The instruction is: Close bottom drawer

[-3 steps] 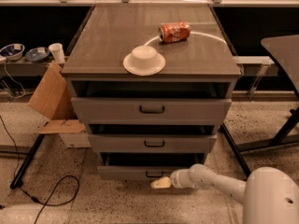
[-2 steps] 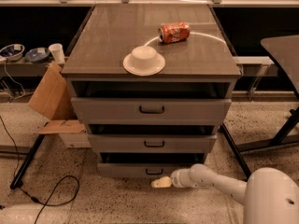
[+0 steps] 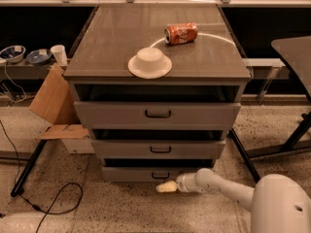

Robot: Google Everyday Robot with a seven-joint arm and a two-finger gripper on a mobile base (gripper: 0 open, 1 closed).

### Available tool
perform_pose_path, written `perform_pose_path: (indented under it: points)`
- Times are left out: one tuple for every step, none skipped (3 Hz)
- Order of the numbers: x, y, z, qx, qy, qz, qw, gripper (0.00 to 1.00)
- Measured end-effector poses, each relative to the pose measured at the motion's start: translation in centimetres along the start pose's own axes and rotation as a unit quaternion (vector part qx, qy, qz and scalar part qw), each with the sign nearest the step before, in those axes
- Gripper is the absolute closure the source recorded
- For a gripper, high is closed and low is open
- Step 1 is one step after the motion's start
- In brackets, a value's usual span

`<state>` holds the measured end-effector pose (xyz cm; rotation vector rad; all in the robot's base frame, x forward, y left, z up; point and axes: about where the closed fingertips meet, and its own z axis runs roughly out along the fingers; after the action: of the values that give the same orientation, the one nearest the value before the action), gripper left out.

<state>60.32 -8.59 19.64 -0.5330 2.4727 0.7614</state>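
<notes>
The grey cabinet has three drawers, all pulled out a little. The bottom drawer is the lowest, with a flat grey front and a small black loop handle. My gripper reaches in from the lower right on a white arm. Its pale tip sits just below and in front of the bottom drawer's handle, close to the front panel. I cannot tell whether it touches the panel.
A white upturned bowl on a plate and a red soda can lie on the cabinet top. A cardboard box leans at the left. A black cable lies on the floor. A black table leg stands at the right.
The gripper has shifted slightly left toward the bottom drawer's handle. The bottom drawer is pushed in a little further than before.
</notes>
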Motion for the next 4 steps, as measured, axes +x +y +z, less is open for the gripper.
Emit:
perform_pose_path:
  points:
    - [-2.1,-0.6,1.0,0.001,-0.017,-0.013,0.9998,0.0]
    - [-1.8,-0.5,0.9,0.001,-0.017,-0.013,0.9998,0.0]
    - [-1.1,-0.7,1.1,-0.003,-0.005,-0.005,1.0,0.0]
    - [0.2,-0.8,-0.9,-0.001,0.008,0.005,1.0,0.0]
